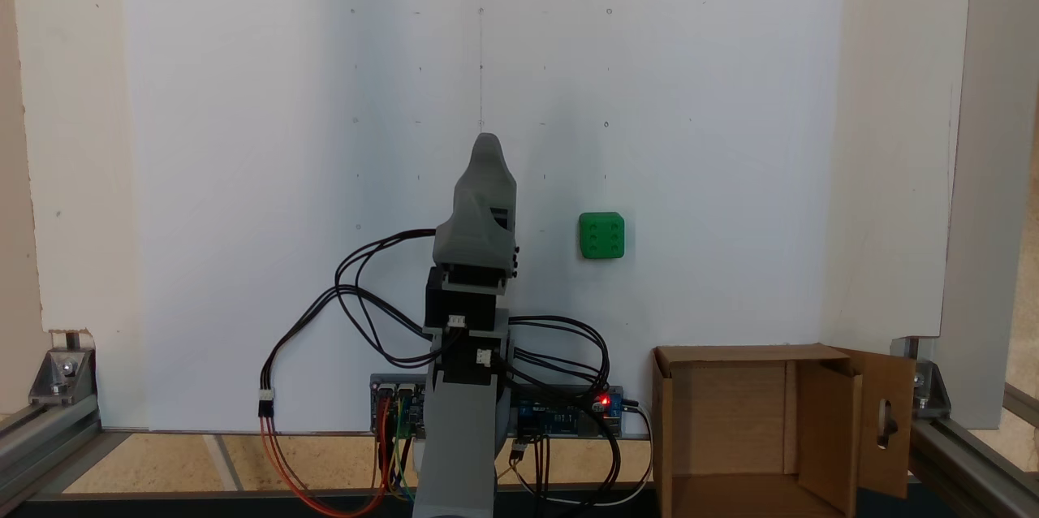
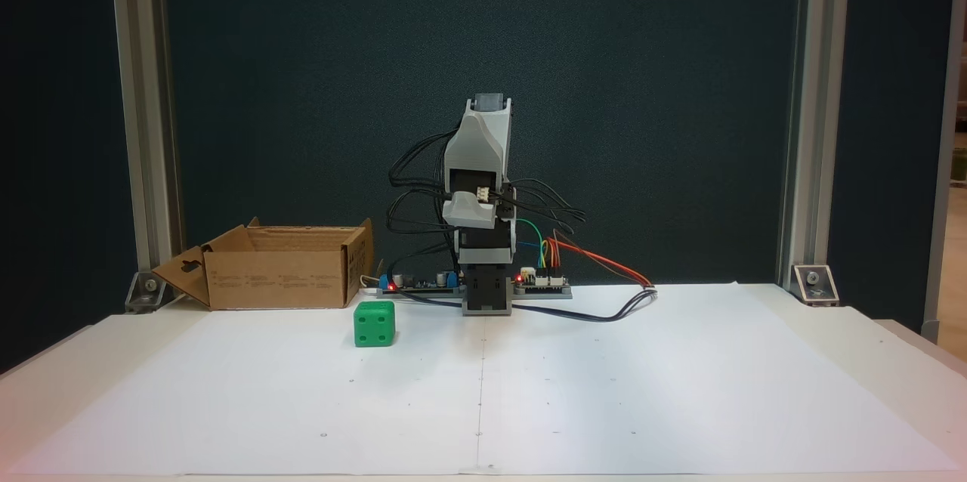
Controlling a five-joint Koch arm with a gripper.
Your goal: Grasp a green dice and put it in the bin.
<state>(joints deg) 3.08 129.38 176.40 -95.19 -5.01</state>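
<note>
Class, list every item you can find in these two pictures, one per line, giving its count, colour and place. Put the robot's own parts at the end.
green dice: one, bright green, on the white sheet, apart from the arm and the box.
bin: one, brown cardboard, open flaps, beside the arm's base; one flap has a slot cutout.
paper sheet: one, white, covering the table, marked with small dots.
circuit boards: two, blue, either side of the base, red lights on.
wires: several, black, orange, yellow and green, around the base.
frame posts: two, grey metal, at the table's corners.
arm: one, grey and black, folded upright.
claw: one, grey, over the sheet; partly open.
</note>
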